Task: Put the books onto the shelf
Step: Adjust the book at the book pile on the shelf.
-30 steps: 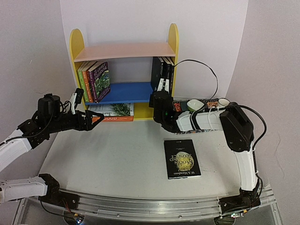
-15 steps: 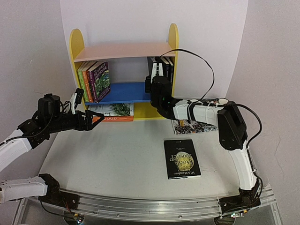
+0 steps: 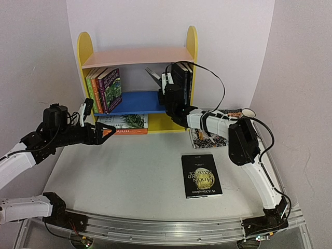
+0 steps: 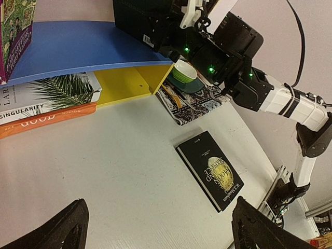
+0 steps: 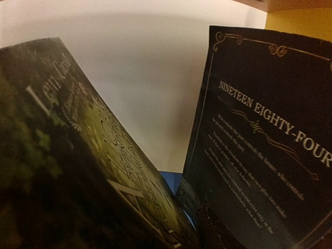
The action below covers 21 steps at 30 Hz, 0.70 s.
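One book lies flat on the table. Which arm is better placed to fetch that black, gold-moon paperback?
Probably left: the left gripper hangs open and empty, while the right gripper is occupied among dark books in the yellow-sided shelf.

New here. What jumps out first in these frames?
The yellow-sided shelf at the back of the table stands out first, with the right gripper pushed in over its blue board, close against the dark books at the right end. Next is one black book, lying flat and alone on the table in front. The left gripper hovers open near the shelf's lower left corner, holding nothing.
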Each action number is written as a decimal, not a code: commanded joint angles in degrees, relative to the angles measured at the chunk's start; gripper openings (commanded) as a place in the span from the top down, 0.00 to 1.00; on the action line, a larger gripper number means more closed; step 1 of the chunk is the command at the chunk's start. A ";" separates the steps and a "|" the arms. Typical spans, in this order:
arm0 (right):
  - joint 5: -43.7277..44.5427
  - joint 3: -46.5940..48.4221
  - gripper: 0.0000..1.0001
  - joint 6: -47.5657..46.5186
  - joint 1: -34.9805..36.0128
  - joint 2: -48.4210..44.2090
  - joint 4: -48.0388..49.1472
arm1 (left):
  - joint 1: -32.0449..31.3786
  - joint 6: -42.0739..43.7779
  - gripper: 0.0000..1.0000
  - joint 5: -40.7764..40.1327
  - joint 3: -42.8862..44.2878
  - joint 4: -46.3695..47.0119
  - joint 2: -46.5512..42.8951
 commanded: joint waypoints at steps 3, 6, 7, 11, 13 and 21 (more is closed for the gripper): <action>-8.76 7.62 0.54 -6.35 -1.74 3.03 0.94 | 0.28 1.31 0.02 0.26 1.32 1.80 0.42; -11.00 8.41 0.58 -11.04 -1.74 3.73 1.06 | 0.21 1.29 0.03 0.35 1.42 1.82 0.78; -11.43 8.38 0.61 -12.02 -1.78 3.72 1.03 | 0.22 1.29 0.03 0.42 1.43 1.80 0.96; -13.32 7.04 0.74 -13.55 -1.76 2.98 1.48 | 0.28 1.29 0.02 0.48 1.82 1.82 1.82; -13.52 6.70 0.85 -12.94 -1.73 2.66 1.77 | 0.28 1.29 0.02 0.63 2.00 1.80 2.04; -11.12 5.85 0.94 -6.19 -1.44 -0.67 1.82 | 0.28 1.13 0.02 0.82 2.20 1.80 2.31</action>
